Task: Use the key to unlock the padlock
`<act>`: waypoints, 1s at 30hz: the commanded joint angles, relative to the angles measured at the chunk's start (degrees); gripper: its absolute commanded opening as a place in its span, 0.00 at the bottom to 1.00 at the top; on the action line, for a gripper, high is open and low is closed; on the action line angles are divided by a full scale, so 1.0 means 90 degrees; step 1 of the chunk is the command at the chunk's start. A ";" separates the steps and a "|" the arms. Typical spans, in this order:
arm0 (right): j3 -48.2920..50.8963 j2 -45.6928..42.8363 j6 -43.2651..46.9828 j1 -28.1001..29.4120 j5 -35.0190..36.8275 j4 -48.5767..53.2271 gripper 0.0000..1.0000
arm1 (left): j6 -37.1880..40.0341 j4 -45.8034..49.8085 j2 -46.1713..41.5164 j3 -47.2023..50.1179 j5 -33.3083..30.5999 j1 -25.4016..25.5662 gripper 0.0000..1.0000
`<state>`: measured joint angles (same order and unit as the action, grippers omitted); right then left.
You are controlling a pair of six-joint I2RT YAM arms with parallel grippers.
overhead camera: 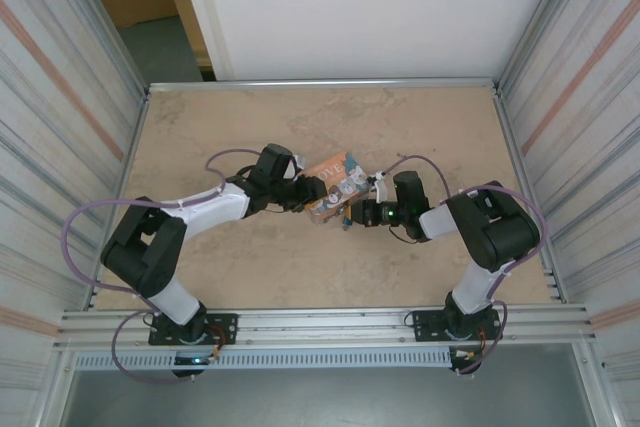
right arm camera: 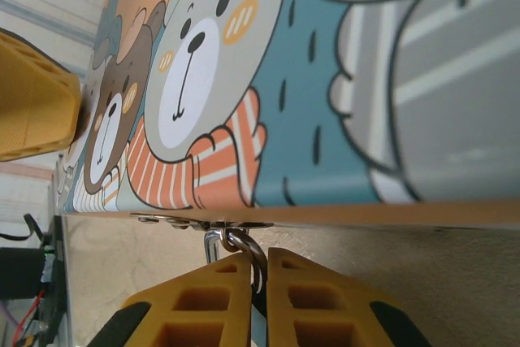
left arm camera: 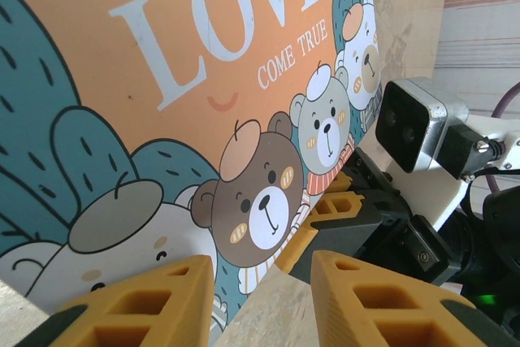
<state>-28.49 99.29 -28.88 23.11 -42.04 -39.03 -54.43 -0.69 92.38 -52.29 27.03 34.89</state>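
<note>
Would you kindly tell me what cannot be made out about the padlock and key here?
- Padlock body: right wrist view, only the silver shackle shows; the right gripper covers the rest.
- Key in the lock or not: hidden between its fingers.
- Top external view: lock too small, tucked between tin and gripper.
- Left gripper: left wrist view, fingers cut off by the bottom edge.
</note>
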 commanded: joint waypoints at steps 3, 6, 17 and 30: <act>0.0036 -0.0170 0.0038 0.0010 -0.0185 -0.0141 0.00 | -0.0036 0.0038 0.0136 -0.0059 0.0064 0.0029 0.37; 0.0086 -0.0202 -0.0045 -0.0009 -0.0091 -0.0170 0.00 | -0.0036 0.0056 0.0135 -0.0049 0.0064 0.0032 0.37; 0.0449 -0.0394 -0.1169 -0.0121 0.0265 -0.1137 0.00 | -0.0113 0.0014 0.0058 0.0258 0.0047 0.0135 0.37; 0.0637 -0.0123 -0.3147 0.0042 0.0761 -0.2438 0.00 | -0.0418 -0.0225 -0.0086 0.0649 -0.0083 0.0456 0.37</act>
<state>-23.27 97.89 -52.36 22.76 -35.44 -53.67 -57.32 -6.31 91.26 -48.82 27.00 38.35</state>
